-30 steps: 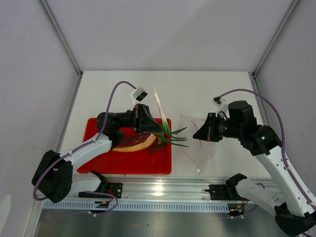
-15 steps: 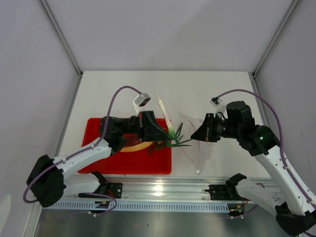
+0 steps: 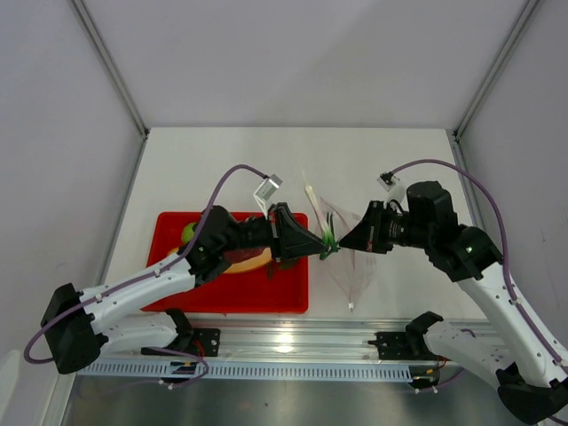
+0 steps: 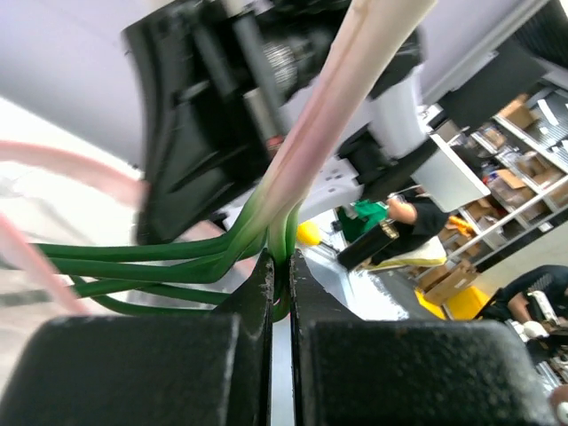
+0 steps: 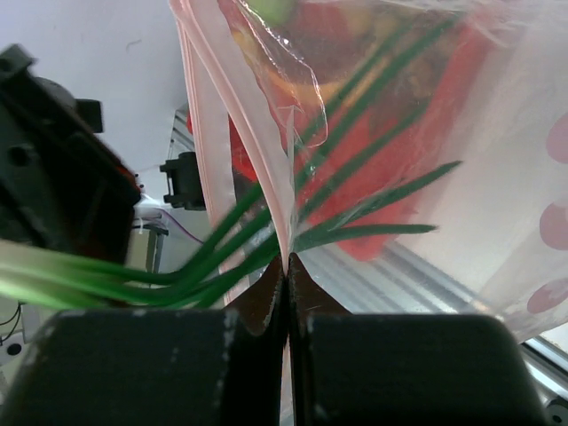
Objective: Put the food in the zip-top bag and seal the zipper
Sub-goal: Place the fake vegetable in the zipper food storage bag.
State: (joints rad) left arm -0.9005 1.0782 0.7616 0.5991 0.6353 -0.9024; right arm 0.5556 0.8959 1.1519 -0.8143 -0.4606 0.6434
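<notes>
My left gripper [image 3: 325, 252] is shut on the green stalks [image 3: 330, 232] and holds them up at the zip-top bag's mouth, their pale end [image 3: 311, 192] pointing away. In the left wrist view the stalks [image 4: 177, 257] fan left from the closed tips [image 4: 282, 266]. My right gripper [image 3: 343, 243] is shut on the bag's [image 3: 357, 271] upper edge. In the right wrist view the closed tips [image 5: 287, 262] pinch the film beside the pinkish zipper [image 5: 213, 151]. The green leaves [image 5: 373, 169] cross the mouth and show through the film. The meat slab [image 3: 251, 258] and green ball [image 3: 188, 233] lie on the tray.
The red tray [image 3: 222, 297] sits at the front left of the white table, partly under my left arm. A metal rail [image 3: 284, 342] runs along the near edge. White walls and frame posts close in the sides and back.
My left arm has swung right, carrying the stalks from above the tray to the bag's mouth. My right gripper has shifted slightly left with the bag edge still pinched.
</notes>
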